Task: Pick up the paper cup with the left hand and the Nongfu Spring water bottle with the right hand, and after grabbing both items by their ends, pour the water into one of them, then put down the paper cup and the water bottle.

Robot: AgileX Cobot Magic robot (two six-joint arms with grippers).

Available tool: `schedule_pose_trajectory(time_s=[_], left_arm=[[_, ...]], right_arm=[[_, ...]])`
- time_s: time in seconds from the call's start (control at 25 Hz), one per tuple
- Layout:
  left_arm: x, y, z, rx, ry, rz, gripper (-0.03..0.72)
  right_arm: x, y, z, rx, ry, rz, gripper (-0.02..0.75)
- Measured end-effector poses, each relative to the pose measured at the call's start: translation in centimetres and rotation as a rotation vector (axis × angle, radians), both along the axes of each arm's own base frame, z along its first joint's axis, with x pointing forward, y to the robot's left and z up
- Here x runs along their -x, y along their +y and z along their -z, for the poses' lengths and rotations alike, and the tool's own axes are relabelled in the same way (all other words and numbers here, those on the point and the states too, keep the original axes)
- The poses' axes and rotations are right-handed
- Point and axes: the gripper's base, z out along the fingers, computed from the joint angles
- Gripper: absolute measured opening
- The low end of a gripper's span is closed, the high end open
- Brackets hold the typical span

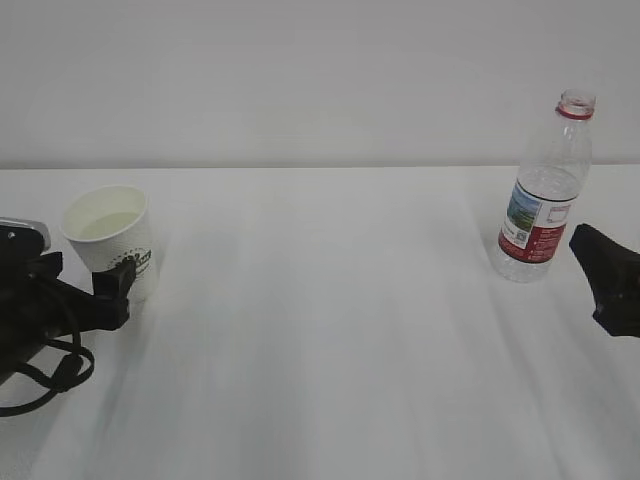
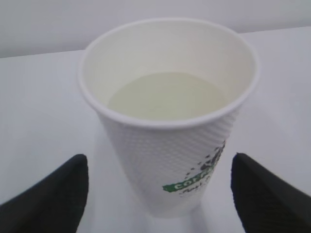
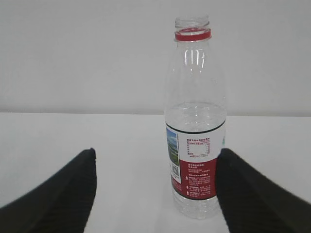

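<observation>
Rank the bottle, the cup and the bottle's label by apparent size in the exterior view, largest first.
1. Bottle: tallest.
2. Cup: shorter, though wider than the bottle; it may stand slightly nearer the camera, so only its apparent size counts.
3. Label: smallest.

The paper cup [image 2: 165,145] has a matt, dotted wall and smooth cream inside. The bottle [image 3: 196,121] is clear glossy ribbed plastic; its label [image 3: 194,165] looks slick, perhaps film. The table [image 1: 320,330] is matt white.

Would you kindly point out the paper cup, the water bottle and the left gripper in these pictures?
paper cup [image 2: 165,160], left wrist view, on its dotted outer wall.
water bottle [image 3: 194,121], right wrist view, on its clear ribbed body above the label.
left gripper [image 2: 158,194], left wrist view, midway between the black fingertips.
</observation>
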Motion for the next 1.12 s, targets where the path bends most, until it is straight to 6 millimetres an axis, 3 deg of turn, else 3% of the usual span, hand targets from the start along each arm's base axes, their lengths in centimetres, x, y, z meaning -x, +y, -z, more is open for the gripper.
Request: schedule_pose_trajectory(time_s=[0.4, 0.8, 1.12], left_arm=[[1.3, 0.1, -0.8, 0.076, 0.004, 0.016, 0.671], [3.2, -0.2, -0.7, 0.072, 0.044, 0.124, 0.595], [5.0, 0.4, -3.1, 0.092, -0.027, 0.133, 0.591]], right_arm=[[0.0, 0.1, 0.0, 0.001, 0.0, -0.011, 0.569], [0.0, 0.1, 0.0, 0.017, -0.003, -0.016, 0.568], [-0.3, 0.2, 0.0, 0.024, 0.015, -0.017, 0.568]])
